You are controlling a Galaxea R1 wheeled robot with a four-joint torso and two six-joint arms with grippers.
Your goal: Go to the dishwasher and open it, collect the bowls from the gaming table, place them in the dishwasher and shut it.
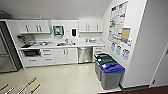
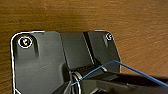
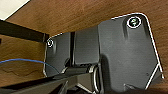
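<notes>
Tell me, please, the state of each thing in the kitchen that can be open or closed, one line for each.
Brushed steel built-in dishwasher: door closed, flush under the counter.
White upper cabinets with bar handles: doors closed.
White lower cabinet doors under the sink: closed.
White drawers left of those doors: pushed in.
Grey waste bin with blue lid: lid down.
Grey waste bin with green lid: lid down.
</notes>
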